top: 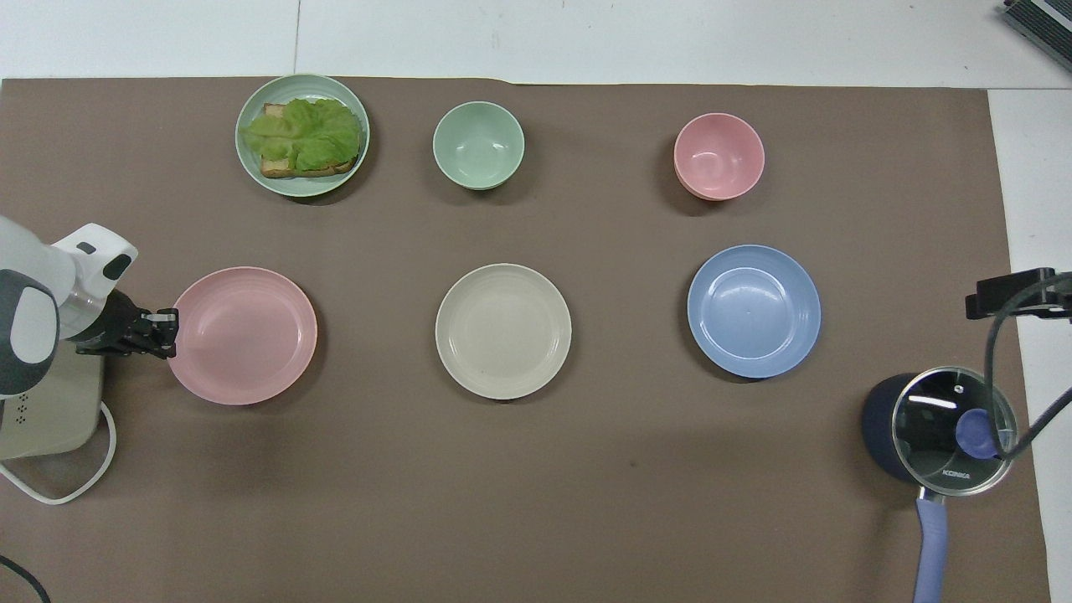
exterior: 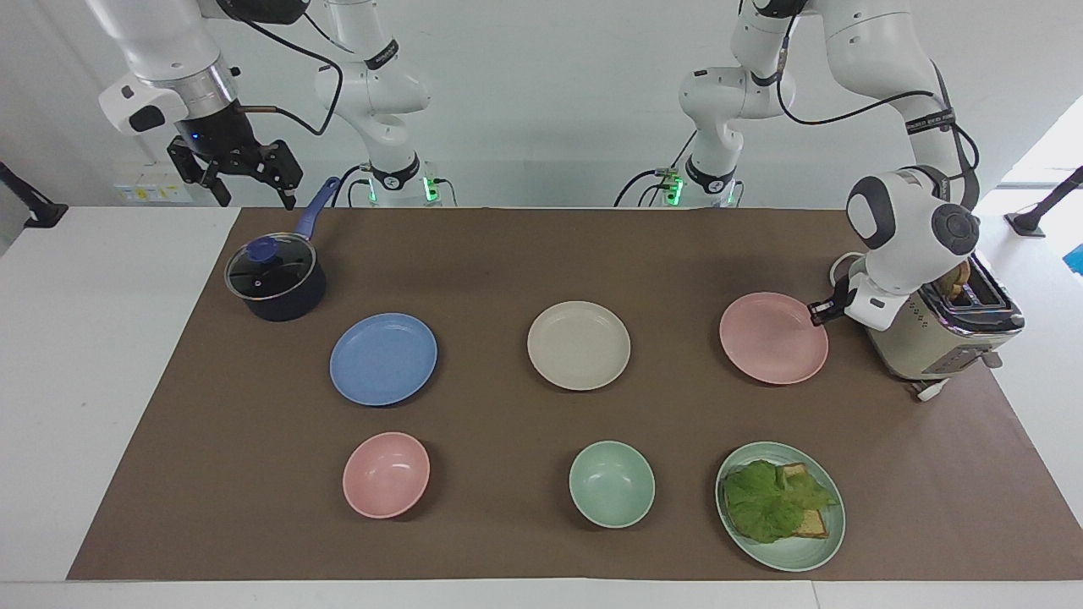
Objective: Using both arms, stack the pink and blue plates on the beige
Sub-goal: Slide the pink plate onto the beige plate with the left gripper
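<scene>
The pink plate (exterior: 772,337) (top: 244,335) hangs a little above the mat at the left arm's end of the table, casting a shadow. My left gripper (exterior: 819,313) (top: 167,328) is shut on its rim, on the edge beside the toaster. The beige plate (exterior: 579,345) (top: 503,331) lies flat mid-mat. The blue plate (exterior: 383,359) (top: 754,310) lies flat toward the right arm's end. My right gripper (exterior: 245,176) waits open in the air, over the table edge by the saucepan; in the overhead view only a black part of it (top: 1009,291) shows.
A beige toaster (exterior: 943,334) with bread stands by the left hand. A dark saucepan (exterior: 276,281) with glass lid sits near the right arm. Farther out sit a pink bowl (exterior: 386,474), a green bowl (exterior: 611,484) and a green plate (exterior: 816,554) with lettuce and bread.
</scene>
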`<action>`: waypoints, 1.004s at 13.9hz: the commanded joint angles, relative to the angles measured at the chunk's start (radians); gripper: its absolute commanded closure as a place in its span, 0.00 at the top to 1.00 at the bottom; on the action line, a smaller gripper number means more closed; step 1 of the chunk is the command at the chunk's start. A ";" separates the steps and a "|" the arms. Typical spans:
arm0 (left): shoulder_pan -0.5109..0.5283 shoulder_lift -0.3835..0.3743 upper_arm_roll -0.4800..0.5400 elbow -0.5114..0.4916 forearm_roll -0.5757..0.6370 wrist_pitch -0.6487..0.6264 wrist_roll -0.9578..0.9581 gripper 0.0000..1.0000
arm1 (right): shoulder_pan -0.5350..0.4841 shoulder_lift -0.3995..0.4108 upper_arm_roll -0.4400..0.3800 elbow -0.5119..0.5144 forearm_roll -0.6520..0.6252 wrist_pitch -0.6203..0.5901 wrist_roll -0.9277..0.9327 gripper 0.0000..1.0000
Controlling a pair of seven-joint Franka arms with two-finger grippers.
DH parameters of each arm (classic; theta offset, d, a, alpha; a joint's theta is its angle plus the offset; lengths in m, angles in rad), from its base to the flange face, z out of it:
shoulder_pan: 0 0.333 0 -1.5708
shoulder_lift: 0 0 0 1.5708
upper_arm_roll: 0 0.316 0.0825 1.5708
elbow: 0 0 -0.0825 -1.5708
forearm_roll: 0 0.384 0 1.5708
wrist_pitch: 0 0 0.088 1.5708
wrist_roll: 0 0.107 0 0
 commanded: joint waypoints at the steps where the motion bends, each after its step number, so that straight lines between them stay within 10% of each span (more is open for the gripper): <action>1: -0.050 -0.011 -0.001 0.072 -0.047 -0.096 -0.004 0.00 | -0.009 -0.023 0.001 -0.026 0.022 0.012 -0.015 1.00; 14: -0.423 -0.047 -0.001 0.067 -0.251 0.021 -0.188 0.00 | -0.011 -0.024 0.002 -0.081 0.022 0.067 -0.010 1.00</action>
